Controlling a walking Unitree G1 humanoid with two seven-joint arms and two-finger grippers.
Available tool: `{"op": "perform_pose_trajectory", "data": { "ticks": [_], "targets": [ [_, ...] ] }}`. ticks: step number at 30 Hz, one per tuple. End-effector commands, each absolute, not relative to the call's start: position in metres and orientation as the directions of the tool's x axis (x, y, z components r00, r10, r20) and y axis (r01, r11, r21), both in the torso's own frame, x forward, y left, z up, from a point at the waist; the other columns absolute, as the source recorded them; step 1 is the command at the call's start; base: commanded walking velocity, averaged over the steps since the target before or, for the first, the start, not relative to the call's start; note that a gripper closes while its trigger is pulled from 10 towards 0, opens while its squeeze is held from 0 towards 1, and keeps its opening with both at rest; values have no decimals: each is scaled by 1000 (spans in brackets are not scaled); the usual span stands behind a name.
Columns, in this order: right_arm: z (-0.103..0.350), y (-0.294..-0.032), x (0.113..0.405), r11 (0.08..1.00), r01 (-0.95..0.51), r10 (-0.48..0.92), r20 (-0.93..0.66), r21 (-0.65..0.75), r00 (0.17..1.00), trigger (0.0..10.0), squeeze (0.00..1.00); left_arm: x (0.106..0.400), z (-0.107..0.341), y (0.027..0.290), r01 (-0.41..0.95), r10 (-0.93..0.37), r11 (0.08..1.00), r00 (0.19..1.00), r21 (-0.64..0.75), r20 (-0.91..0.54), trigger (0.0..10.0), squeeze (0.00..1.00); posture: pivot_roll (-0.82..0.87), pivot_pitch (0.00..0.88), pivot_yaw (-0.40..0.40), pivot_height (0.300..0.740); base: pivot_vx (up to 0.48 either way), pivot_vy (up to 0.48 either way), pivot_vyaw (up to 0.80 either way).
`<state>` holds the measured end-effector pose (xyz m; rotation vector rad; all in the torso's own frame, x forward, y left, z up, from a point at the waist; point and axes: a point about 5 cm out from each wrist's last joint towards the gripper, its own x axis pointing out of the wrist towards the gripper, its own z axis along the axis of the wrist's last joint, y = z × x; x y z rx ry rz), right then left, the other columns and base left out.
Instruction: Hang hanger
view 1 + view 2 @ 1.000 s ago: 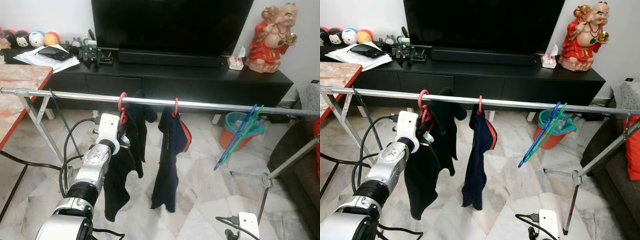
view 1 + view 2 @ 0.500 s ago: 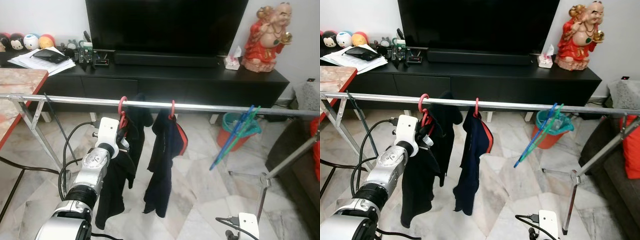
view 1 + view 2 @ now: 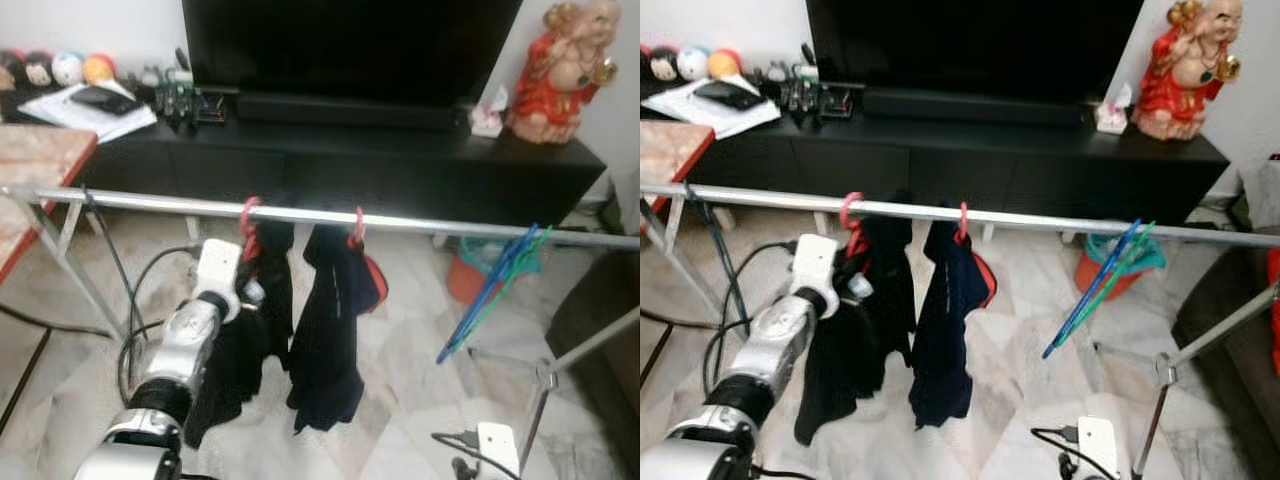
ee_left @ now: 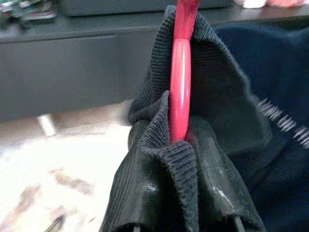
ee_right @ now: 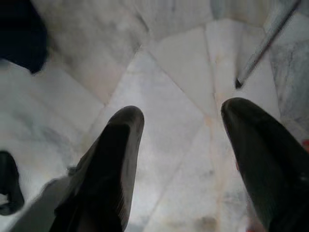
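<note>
A red hanger (image 3: pixel 247 212) carries a black knit garment (image 3: pixel 235 370), and its hook sits over the silver rail (image 3: pixel 440 222). My left gripper (image 3: pixel 250 278) is raised just under that hook, shut on the hanger. In the left wrist view the red hanger neck (image 4: pixel 181 72) runs between the fingers, with the black knit folded over them. A second red hanger (image 3: pixel 355 228) with a dark navy garment (image 3: pixel 330 340) hangs just to the right. My right gripper (image 5: pixel 181 159) hangs low over the marble floor, open and holding nothing.
Blue and green hangers (image 3: pixel 500 290) dangle slanted from the rail further right. Behind stands a black TV cabinet (image 3: pixel 400 150) with a red statue (image 3: pixel 565 60). An orange bucket (image 3: pixel 470 280), rack legs (image 3: pixel 60 250), floor cables (image 3: pixel 130 330) and a red-edged table (image 3: pixel 40 170) surround the rack.
The whole picture has shifted and blurred, so the camera moved. My left gripper stays shut on the red hanger at the rail; the right arm still hangs low.
</note>
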<state>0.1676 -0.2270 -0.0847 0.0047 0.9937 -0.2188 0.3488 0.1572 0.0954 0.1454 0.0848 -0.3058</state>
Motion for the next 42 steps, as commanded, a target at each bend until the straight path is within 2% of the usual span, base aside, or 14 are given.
{"op": "perform_pose_trajectory", "data": {
  "ticks": [1,10,19,30,33,37,42],
  "targets": [
    [-85,-230,166,977,189,-188,-834,-103,519,10000,0,350,102,162,306,-297,941,951,141,-84,10000,0,59,0,-106,740,0,0,0],
    [-85,-229,165,977,185,-186,-835,-103,518,10000,0,349,97,155,405,-385,904,910,136,-155,10000,0,60,0,-96,740,0,0,0],
    [-88,-226,161,975,198,-189,-835,-98,516,10000,0,357,100,141,425,-404,896,900,125,-163,10000,0,38,0,-73,740,0,0,0],
    [-88,-228,157,972,216,-193,-831,-91,522,10000,0,367,108,132,363,-351,926,928,103,-123,10000,0,10,0,-64,740,0,0,0],
    [-88,-228,158,973,213,-192,-830,-90,524,10000,0,367,110,134,349,-340,931,935,103,-98,10000,0,13,0,-68,740,0,0,0],
    [-87,-228,160,973,212,-192,-826,-90,531,10000,0,359,111,150,292,-292,952,956,91,-10,10000,0,15,0,-71,740,0,0,0],
    [-87,-228,161,974,209,-191,-824,-90,533,10000,0,337,98,167,276,-279,952,960,131,5,10000,0,24,0,-77,740,0,0,0]
  ]
}}
